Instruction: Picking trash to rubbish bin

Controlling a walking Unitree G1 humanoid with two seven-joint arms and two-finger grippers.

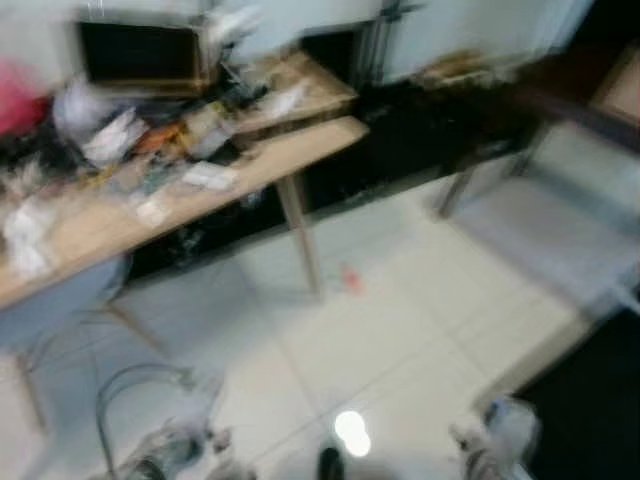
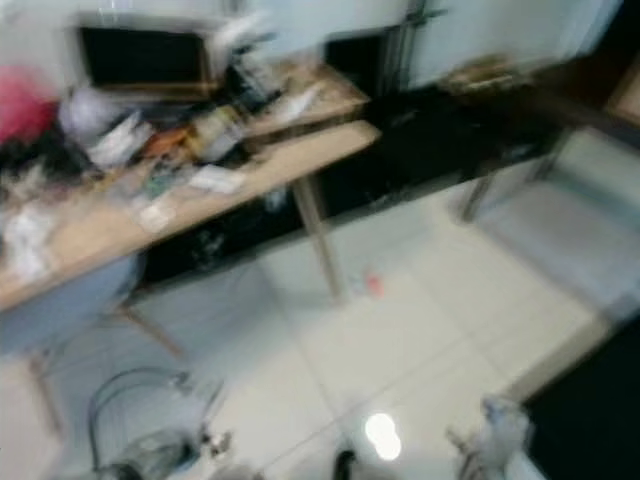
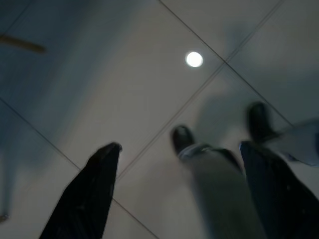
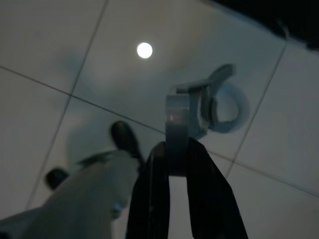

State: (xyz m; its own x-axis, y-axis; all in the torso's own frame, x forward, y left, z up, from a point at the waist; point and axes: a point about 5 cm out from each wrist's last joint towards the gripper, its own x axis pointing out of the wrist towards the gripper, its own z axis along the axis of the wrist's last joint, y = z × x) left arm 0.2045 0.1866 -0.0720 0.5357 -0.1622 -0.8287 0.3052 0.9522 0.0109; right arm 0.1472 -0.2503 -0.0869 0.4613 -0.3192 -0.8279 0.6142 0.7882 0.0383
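**Trash pinched in the right hand, more on the floor ahead, no bin in sight**

Robot feet and grey legs stand at the bottom of the head views on pale floor tiles (image 1: 400, 330), with a ceiling light reflected just in front of them. Both arms hang low at the sides. The right hand (image 4: 175, 164) has its two black fingers pressed together on a grey strip of trash (image 4: 185, 122) that curls into a loop just beyond the fingertips; it looks like a bent band of tape or plastic, though blur keeps me from being sure. The left hand (image 3: 184, 164) has its fingers spread wide with nothing between them, pointing down at bare tile.

A small reddish scrap (image 1: 350, 279) lies on the floor ahead, near the leg of the counter (image 1: 260, 165) and well apart from both hands. It sits roughly centred before the robot, perhaps slightly nearer the empty left hand; its long axis cannot be told.

My judgement: the held strip needs carrying to a rubbish bin, so the next move likely calls for turning to find one.

Clutter of papers, wrappers and a dark monitor (image 1: 140, 52) covers the counter. A pale chair (image 1: 60, 305) stands at its near edge, and a dark floor mat runs along the far wall. Everything is smeared by camera motion.
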